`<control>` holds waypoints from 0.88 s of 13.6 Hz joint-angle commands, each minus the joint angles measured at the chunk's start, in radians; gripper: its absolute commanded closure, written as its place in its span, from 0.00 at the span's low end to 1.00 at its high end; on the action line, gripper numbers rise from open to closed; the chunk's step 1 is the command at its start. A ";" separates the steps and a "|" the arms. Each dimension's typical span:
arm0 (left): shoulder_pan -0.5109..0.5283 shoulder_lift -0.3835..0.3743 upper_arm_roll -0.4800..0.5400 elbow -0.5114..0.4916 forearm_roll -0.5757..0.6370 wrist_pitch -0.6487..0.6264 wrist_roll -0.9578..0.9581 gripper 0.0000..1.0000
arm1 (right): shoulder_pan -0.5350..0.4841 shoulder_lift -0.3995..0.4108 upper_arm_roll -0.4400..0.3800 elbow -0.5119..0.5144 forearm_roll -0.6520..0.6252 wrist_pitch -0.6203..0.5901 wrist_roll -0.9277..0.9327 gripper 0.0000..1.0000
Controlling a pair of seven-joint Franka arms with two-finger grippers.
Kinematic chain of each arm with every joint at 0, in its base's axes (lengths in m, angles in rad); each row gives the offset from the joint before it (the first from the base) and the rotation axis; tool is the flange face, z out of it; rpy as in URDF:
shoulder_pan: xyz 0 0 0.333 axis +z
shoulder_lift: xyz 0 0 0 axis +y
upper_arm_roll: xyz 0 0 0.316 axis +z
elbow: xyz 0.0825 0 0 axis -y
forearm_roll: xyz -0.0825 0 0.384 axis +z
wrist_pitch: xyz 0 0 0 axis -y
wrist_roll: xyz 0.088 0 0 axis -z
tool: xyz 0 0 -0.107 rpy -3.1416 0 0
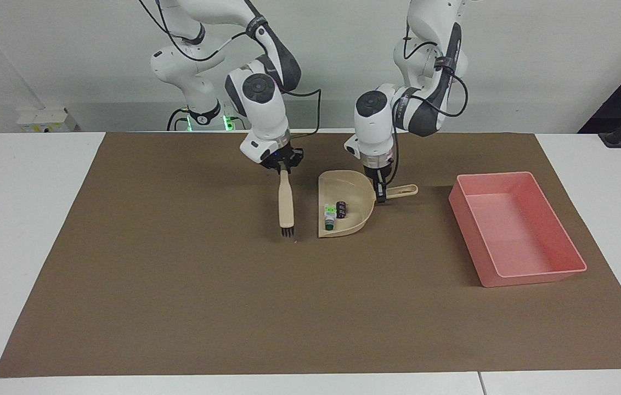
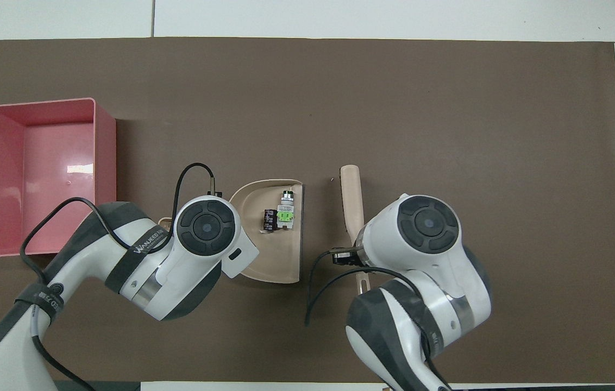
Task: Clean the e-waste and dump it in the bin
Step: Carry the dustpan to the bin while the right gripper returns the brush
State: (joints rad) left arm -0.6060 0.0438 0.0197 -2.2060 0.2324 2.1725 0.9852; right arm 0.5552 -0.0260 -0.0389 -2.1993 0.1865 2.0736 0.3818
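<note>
Dustpan [image 1: 350,204], mat centre: my left gripper [image 1: 380,193] clamps handle, keeps e-waste [image 1: 336,212] inside for bin [image 1: 513,233]. Brush [image 1: 286,205]: right gripper [image 1: 284,164] clenched, lifted, moving away from the pan.

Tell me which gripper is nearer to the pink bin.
Left. The left gripper grips the dustpan handle, beside the bin. The right gripper holds the brush past the dustpan, toward the right arm's end.

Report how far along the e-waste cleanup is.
Sweeping done: both e-waste bits lie in the beige dustpan. In hand: the left gripper is shut on the dustpan's handle; the right gripper holds the brush over the brown mat, beside the pan. Left: the pink bin, at the left arm's end of the table, holds nothing, so dumping remains.
</note>
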 commanded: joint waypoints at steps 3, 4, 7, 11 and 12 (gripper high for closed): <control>0.052 -0.074 0.005 -0.017 -0.067 0.000 0.116 1.00 | -0.206 -0.080 0.010 -0.036 -0.067 -0.067 -0.228 1.00; 0.063 -0.090 0.005 -0.015 -0.080 -0.002 0.139 1.00 | -0.256 -0.087 0.008 -0.040 -0.070 -0.073 -0.292 1.00; 0.147 -0.136 0.009 0.020 -0.132 -0.075 0.249 1.00 | -0.427 -0.106 0.008 -0.059 -0.071 -0.081 -0.502 1.00; 0.314 -0.160 0.016 0.087 -0.188 -0.155 0.406 1.00 | -0.650 -0.108 0.008 -0.080 -0.085 -0.075 -0.785 1.00; 0.359 -0.160 0.017 0.104 -0.192 -0.166 0.462 1.00 | -0.684 -0.107 0.010 -0.080 -0.102 -0.067 -0.820 1.00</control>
State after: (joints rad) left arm -0.3179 -0.1018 0.0399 -2.1376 0.0719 2.0525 1.3541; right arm -0.0670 -0.1056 -0.0464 -2.2578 0.1133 1.9985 -0.3658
